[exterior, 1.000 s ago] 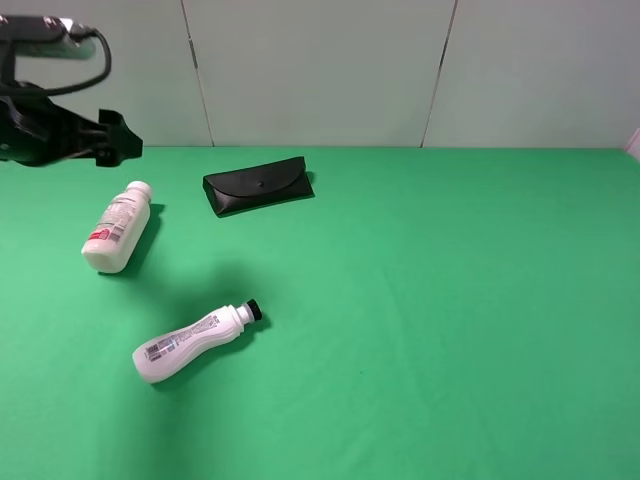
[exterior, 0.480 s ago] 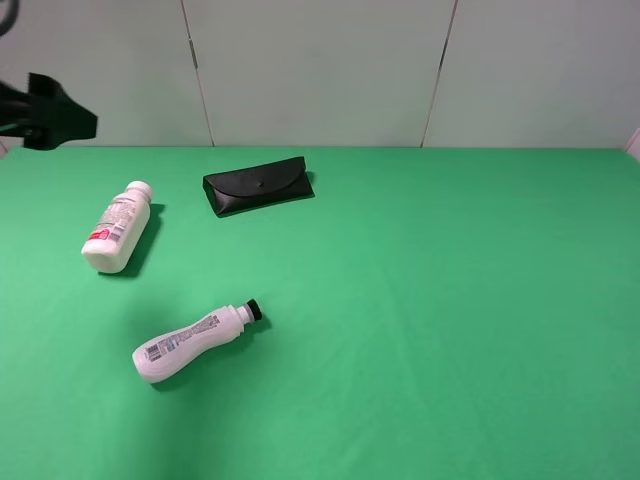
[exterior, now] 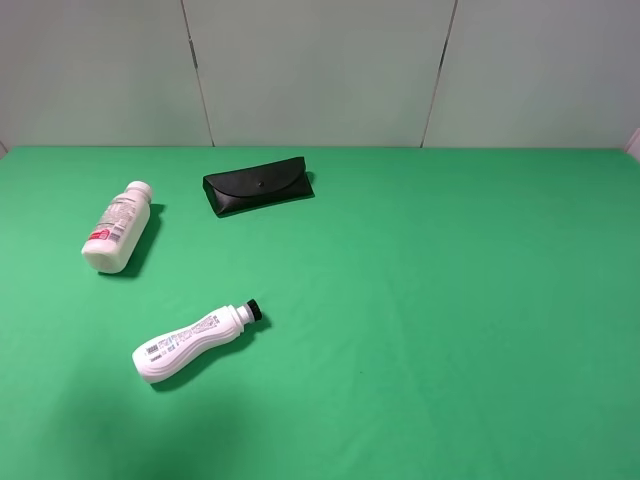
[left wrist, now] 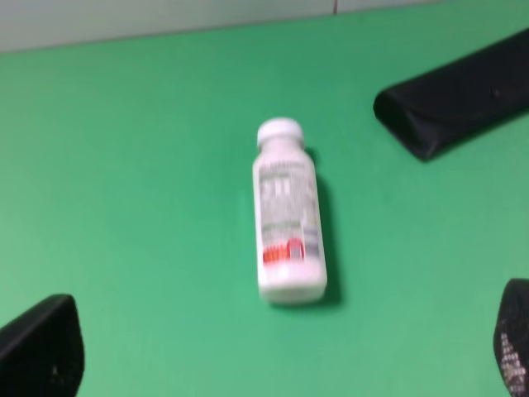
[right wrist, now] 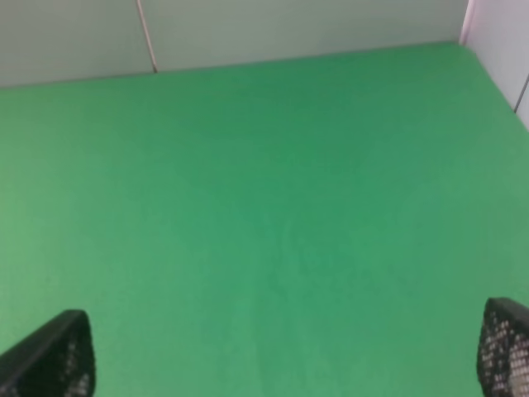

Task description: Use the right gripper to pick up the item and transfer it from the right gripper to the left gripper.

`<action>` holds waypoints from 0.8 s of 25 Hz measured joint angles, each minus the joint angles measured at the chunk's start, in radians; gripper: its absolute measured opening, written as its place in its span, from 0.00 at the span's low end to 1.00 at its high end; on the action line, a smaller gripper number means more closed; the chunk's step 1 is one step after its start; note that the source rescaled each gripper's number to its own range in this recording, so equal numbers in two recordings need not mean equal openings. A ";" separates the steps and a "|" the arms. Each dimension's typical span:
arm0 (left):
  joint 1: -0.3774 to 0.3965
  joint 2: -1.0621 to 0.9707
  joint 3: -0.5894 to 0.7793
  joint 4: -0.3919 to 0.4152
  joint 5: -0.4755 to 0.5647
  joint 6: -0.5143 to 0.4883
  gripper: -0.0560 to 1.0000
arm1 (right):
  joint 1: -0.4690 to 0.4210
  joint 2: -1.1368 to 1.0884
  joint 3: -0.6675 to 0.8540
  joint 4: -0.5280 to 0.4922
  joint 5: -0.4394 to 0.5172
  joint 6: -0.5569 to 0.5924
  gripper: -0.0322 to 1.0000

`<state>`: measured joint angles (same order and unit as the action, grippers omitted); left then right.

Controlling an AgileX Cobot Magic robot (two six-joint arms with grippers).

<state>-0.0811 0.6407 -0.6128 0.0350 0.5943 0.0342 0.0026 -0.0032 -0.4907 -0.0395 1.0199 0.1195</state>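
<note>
- The task did not name its item. I judged it to be the waisted white plastic bottle with a black cap (exterior: 195, 343), which lay on its side, near and left.
- It looked light, rigid and smooth, and likely to roll. The narrow waist seemed the best place to grip.
- The white cylindrical bottle with a red label (exterior: 118, 226) and the black leather-look case (exterior: 258, 185) lay farther back on the green surface (exterior: 450, 300).
- The right claw (right wrist: 281, 347) and the left claw (left wrist: 277, 343) were both spread and held nothing.
</note>
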 joint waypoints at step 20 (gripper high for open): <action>0.000 -0.501 0.077 -0.025 0.586 0.000 1.00 | 0.000 0.000 0.000 0.000 0.000 0.000 1.00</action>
<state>-0.0811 0.1401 -0.5361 0.0098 1.1806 0.0342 0.0026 -0.0032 -0.4907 -0.0395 1.0199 0.1195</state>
